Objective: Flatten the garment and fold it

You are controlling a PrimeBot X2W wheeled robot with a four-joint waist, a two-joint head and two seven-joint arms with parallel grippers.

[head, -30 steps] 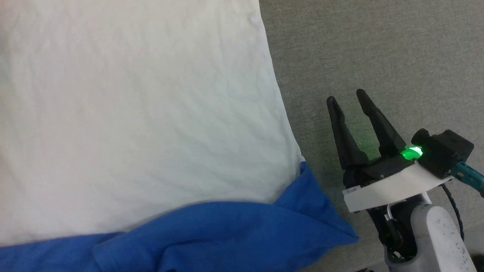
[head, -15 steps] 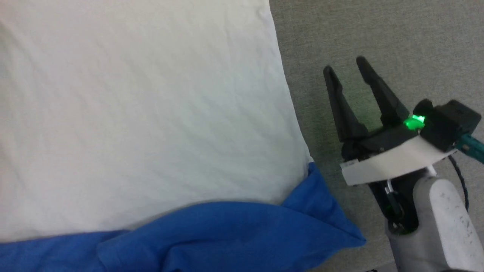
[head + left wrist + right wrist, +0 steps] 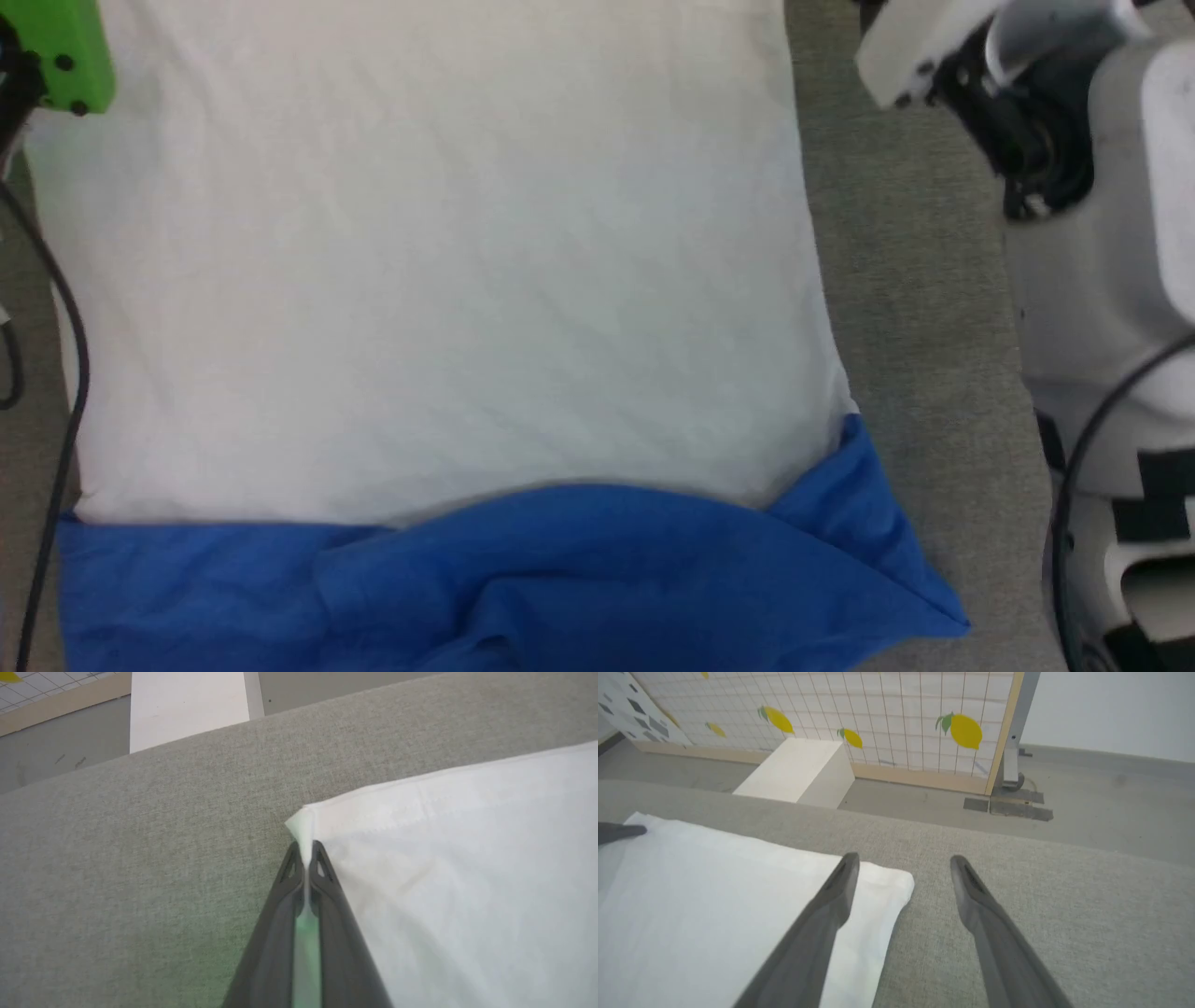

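Note:
The garment (image 3: pixel 420 280) lies spread on the grey surface, white body across the middle and blue cloth (image 3: pixel 560 579) bunched along the near edge. My left gripper (image 3: pixel 306 851) is shut on a far white hem corner (image 3: pixel 299 826), which sticks up between the tips. My right gripper (image 3: pixel 903 861) is open over the other far corner (image 3: pixel 892 882), its left finger (image 3: pixel 831 905) above the cloth and its right finger above bare surface. In the head view the right wrist (image 3: pixel 1008 93) sits at the top right and the left arm's green housing (image 3: pixel 61 51) at the top left.
A grey fabric surface (image 3: pixel 915 280) borders the garment on both sides and beyond it. A black cable (image 3: pixel 65 327) hangs along the left edge. Past the far edge, on the floor, stand a white box (image 3: pixel 794 770) and a lemon-patterned screen (image 3: pixel 878 714).
My right gripper has moved forward along the garment's right side, its fingers passing out of the top of the head view. The head camera has shifted, bringing the garment's left edge and the green housing into view.

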